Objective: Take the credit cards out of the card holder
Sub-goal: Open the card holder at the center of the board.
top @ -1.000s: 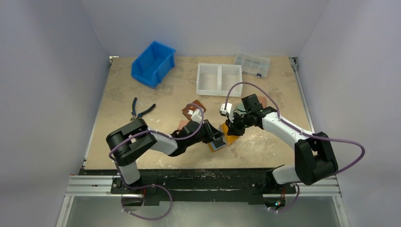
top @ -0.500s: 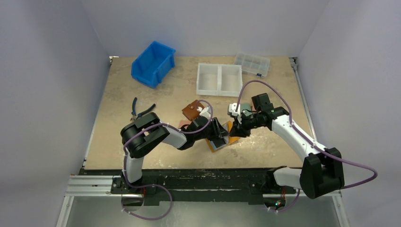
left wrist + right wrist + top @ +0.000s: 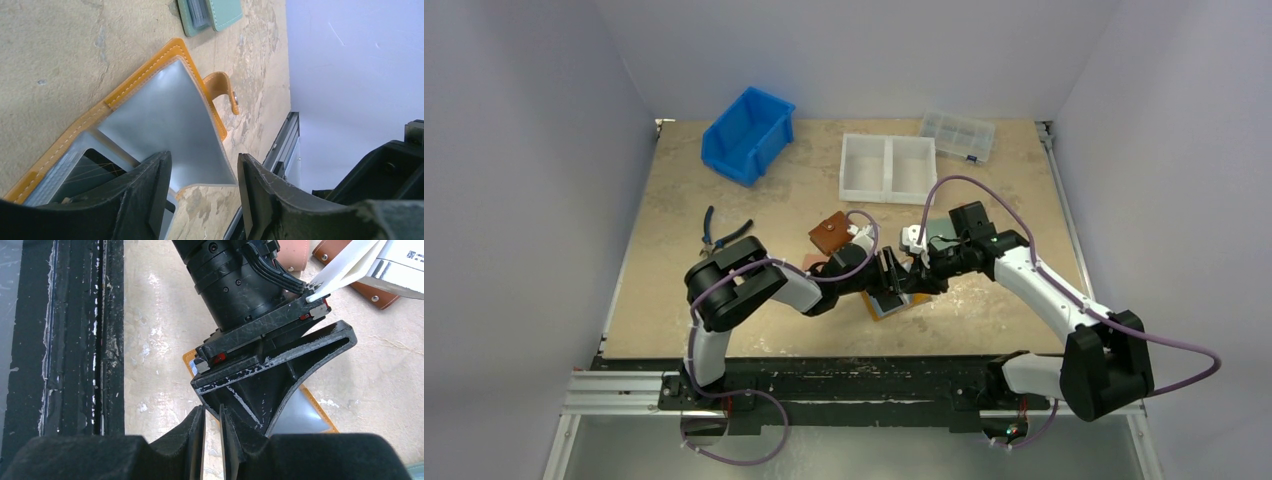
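Observation:
The mustard-orange card holder point(image 3: 886, 304) lies open on the table just ahead of the two arms. Its bluish-grey plastic sleeves point(image 3: 167, 107) fan up from the orange cover point(image 3: 142, 75), and the snap tab point(image 3: 224, 91) curls off one side. My left gripper point(image 3: 205, 200) is open over the sleeves; a sleeve corner lies just beyond the gap, untouched. My right gripper point(image 3: 212, 440) hovers right behind the left one, its jaws a narrow slit apart with bare table showing through. A dark card shows in one of the sleeves.
A brown wallet point(image 3: 829, 235) and a pink one point(image 3: 295, 260) lie just left of the holder, a mint-green wallet point(image 3: 210, 15) beyond it. Pliers point(image 3: 722, 233), a blue bin point(image 3: 749, 135), a white two-part tray point(image 3: 888, 168) and a clear box point(image 3: 957, 135) stand farther back. The black rail point(image 3: 75, 340) runs along the near edge.
My left gripper has opened and shifted right and away over the holder. The right arm swung out to the right, then its gripper came back close against the left one.

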Controlling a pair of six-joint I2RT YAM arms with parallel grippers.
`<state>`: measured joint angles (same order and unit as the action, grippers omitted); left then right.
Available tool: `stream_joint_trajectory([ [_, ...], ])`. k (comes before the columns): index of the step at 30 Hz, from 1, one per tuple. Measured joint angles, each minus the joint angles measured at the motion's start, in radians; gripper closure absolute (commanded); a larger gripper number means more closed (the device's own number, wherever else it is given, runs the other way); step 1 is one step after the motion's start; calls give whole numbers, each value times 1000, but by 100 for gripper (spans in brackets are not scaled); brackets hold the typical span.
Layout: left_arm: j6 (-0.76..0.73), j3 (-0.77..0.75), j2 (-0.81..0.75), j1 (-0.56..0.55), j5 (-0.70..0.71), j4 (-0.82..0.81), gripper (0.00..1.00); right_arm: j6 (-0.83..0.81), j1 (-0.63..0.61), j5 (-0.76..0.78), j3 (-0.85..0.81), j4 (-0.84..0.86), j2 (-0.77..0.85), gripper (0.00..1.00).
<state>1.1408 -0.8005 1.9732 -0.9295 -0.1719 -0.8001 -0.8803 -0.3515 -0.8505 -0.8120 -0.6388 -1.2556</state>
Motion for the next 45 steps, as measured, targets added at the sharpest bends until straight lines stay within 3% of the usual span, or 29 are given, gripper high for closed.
stream_joint_trajectory([
  [7, 0, -25, 5, 8, -11, 18, 38, -4, -1, -3, 0, 6, 1, 77],
  [30, 53, -23, 5, 33, 4, 11, 38, -11, -8, 44, -7, 50, 2, 78],
  [45, 79, 0, -2, 59, 23, 0, 46, -163, 25, -25, -48, -140, 7, 79],
])
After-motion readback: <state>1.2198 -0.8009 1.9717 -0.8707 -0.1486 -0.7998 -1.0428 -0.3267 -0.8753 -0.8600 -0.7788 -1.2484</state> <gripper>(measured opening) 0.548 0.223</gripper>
